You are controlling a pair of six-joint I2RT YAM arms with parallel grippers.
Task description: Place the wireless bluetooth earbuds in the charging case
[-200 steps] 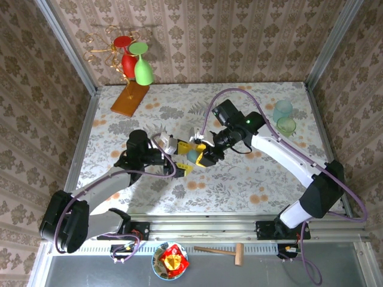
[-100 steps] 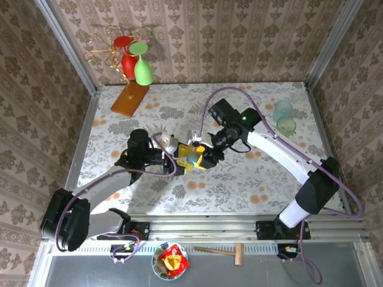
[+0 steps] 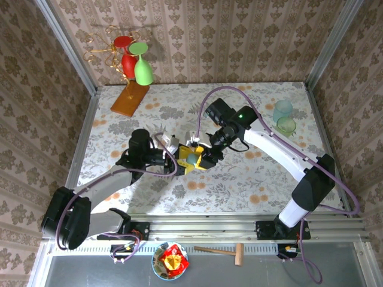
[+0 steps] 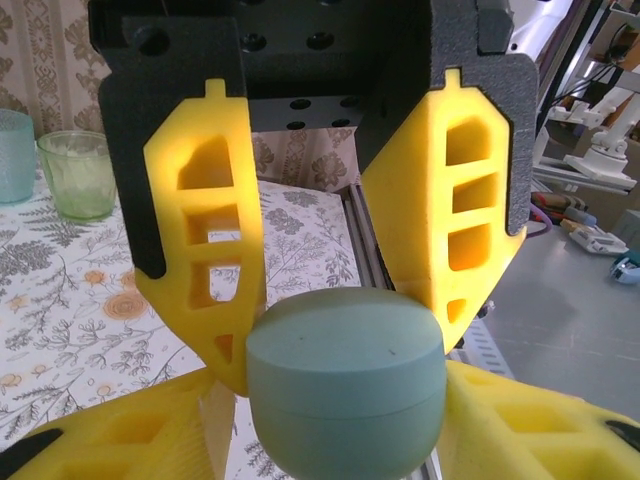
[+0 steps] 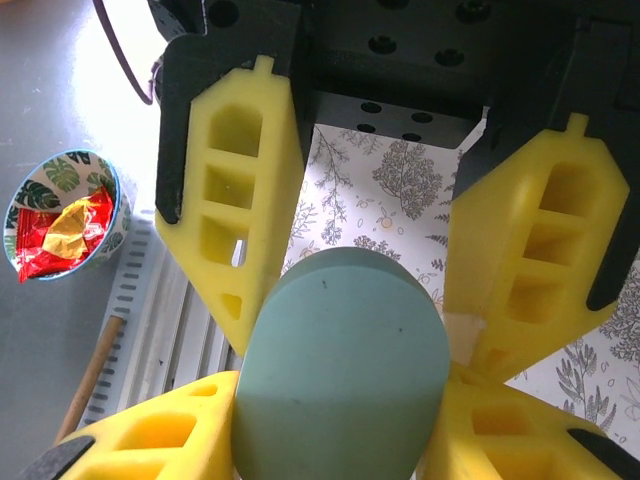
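Handover pose above the middle of the floral table (image 3: 257,185): the pale blue-green, pebble-shaped charging case (image 4: 345,390) is held clear of the surface, bracketed from opposite sides by both arms. Right gripper (image 3: 202,155), reaching in from the far right, has its yellow fingers (image 4: 200,260) part-way closed with both tips against the case's flanks, and is judged to carry it. Left gripper (image 3: 182,160), facing it from the near left, has its fingers (image 5: 235,200) drawn in to a similar partial gap astride the same body. One tip touches the shell and the other stands just beside it, so whether a firm grip is made cannot be told. Case lies straight ahead of each pair of fingers, between the two wrists and about equally near to both. Its longer dimension appears to run from one wrist toward the other, broad flat face upward. The seam, a level line around the body in the left wrist view, is shut. Judgement: the halves must be parted along that seam before any earbuds can be seated.
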